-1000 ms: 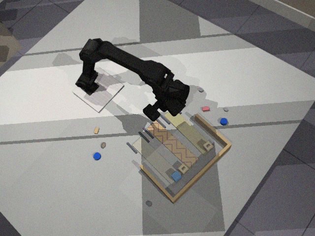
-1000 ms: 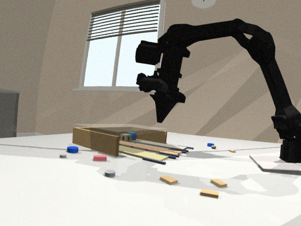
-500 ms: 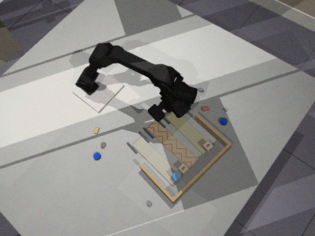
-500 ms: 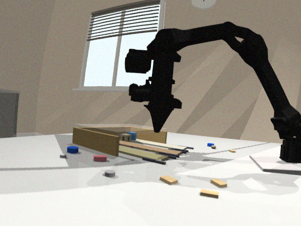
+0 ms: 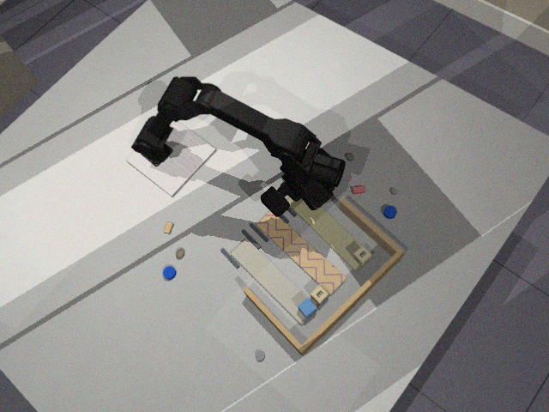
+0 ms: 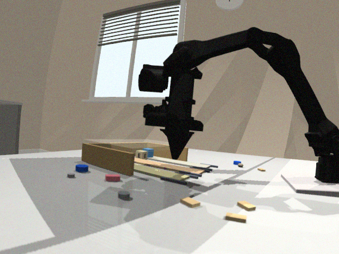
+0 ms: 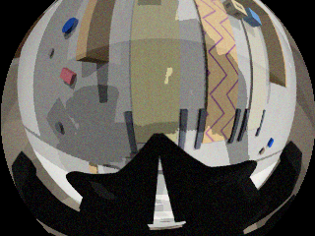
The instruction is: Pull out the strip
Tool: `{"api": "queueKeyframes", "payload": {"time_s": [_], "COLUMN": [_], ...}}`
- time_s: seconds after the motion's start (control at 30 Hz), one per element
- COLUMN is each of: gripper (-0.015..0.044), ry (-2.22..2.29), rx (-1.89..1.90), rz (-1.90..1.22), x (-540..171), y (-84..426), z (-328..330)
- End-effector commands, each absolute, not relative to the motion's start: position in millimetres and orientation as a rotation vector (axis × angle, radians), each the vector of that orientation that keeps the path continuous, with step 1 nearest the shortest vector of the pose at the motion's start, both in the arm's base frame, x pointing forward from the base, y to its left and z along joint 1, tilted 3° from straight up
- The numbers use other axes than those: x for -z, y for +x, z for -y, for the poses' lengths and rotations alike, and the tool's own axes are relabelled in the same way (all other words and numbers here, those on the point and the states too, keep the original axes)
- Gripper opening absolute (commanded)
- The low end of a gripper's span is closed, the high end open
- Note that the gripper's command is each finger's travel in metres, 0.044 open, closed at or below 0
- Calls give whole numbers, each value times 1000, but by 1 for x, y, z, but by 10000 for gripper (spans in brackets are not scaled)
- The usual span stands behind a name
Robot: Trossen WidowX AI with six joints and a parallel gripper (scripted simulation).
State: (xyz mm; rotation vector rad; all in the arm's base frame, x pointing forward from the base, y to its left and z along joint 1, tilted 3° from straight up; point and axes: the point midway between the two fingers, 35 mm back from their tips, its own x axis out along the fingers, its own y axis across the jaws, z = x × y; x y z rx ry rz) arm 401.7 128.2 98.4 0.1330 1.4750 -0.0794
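Pale table (image 6: 41,218) with scattered chips, blinds-hung window (image 6: 136,52) behind — tool (image 6: 177,155) pinched closed, empty

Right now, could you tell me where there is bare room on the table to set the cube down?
A wide bare patch lies between the blue disc, the grey disc and the wooden frame. Inside the frame it is crowded: strips and cubes fill it, with the shut gripper above their near ends. Small discs dot the area beyond the frame.

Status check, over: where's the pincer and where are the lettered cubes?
Pincer shut, empty, above olive strip's near end. Two E cubes: one on olive strip, one by zigzag strip. Nothing blocking.
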Motion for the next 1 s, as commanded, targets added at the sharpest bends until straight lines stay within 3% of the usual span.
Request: {"api": "queueKeyframes", "payload": {"time_s": [0.0, 0.97], "gripper": [0, 0], "ry": [129, 129], "rx": [90, 89], "rz": [-1484, -1484], "x": [-88, -59], "y": [401, 401], "z": [-128, -131]}}
